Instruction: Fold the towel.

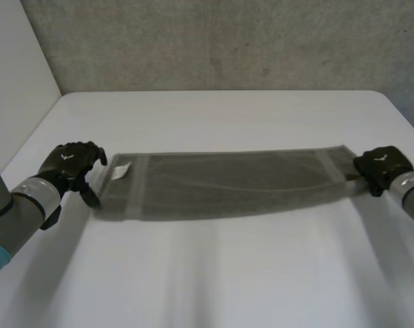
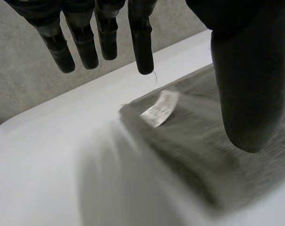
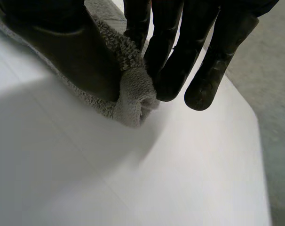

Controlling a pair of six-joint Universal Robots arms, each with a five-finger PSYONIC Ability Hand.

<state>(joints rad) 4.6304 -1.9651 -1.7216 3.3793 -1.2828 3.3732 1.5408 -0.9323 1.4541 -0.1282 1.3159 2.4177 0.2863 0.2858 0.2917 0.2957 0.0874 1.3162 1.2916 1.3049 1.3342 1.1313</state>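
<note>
Surroundings: white table (image 1: 214,273). A grey concrete wall (image 1: 227,41) runs behind it, and a white panel (image 1: 16,75) stands at the robot's left. Both arms come in low from the near side, one at each end of the cloth.

Towel (image 1: 227,183): grey, lying mostly flat as one long strip across the middle of the table, drawn out between the two hands. A band is woven across it near each short end.

Label (image 1: 120,169): small white tag on the towel's left end, near the far corner. Its free end is turned up. Any print on it is too small to read.

Left hand (image 1: 74,162): at the towel's left short end. In the left wrist view the fingers (image 2: 140,42) hang straight, spread and clear of the cloth, beyond the corner with the tag. The thumb (image 2: 248,84) stands over the towel surface. I cannot tell whether the thumb touches it. The hand is relaxed and clasps nothing.

Right hand (image 1: 378,167): at the towel's right short end, covering that corner in the head view. In the right wrist view the thumb (image 3: 81,52) and the fingertips (image 3: 170,80) pinch a bunched fold of terry between them. The towel edge curls round just below the pinch and hangs above the table.
</note>
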